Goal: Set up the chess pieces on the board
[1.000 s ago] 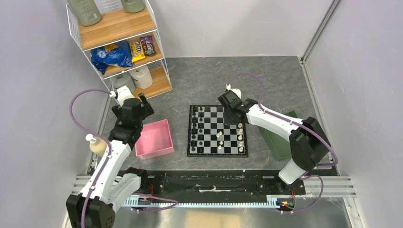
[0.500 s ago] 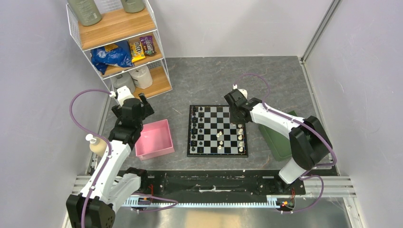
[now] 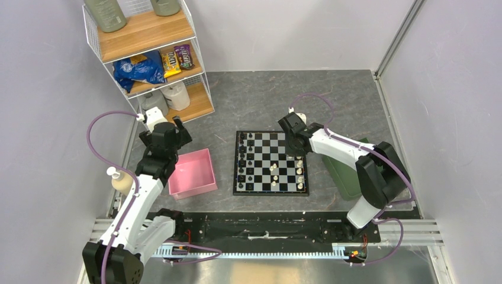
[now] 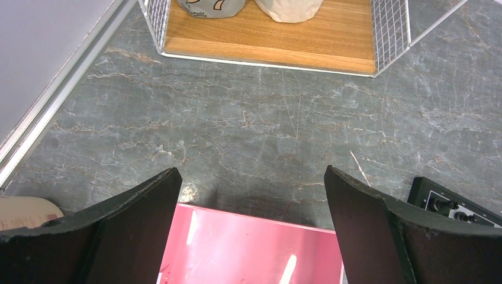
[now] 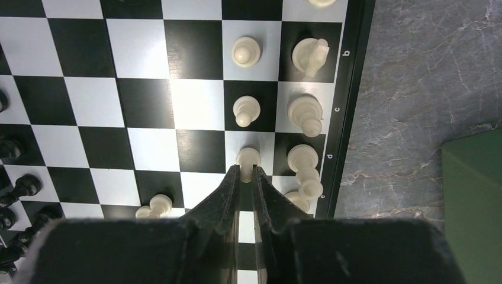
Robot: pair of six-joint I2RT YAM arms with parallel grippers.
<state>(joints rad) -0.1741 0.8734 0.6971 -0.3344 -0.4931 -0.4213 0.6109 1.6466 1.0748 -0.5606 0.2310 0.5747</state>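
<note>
A white pawn [image 5: 248,157] stands at the tips of the right tool [image 5: 247,170] on the board [image 5: 148,100], one column in from its right border. The left tool [image 4: 251,171] is held spread above a pink tray [image 4: 254,248].

Robotics laboratory test cell, seen from above: a white-and-black left robot arm [image 3: 142,189] and its right twin [image 3: 340,149] are bolted by a slotted aluminium rail [image 3: 266,251] at the near edge of a grey marble-patterned tabletop [image 3: 254,100], enclosed by plain pale lilac wall panels [image 3: 284,29]. A wire-and-wood shelf unit [image 3: 148,32] is stocked with sweet packets [image 3: 177,58], far left.
</note>
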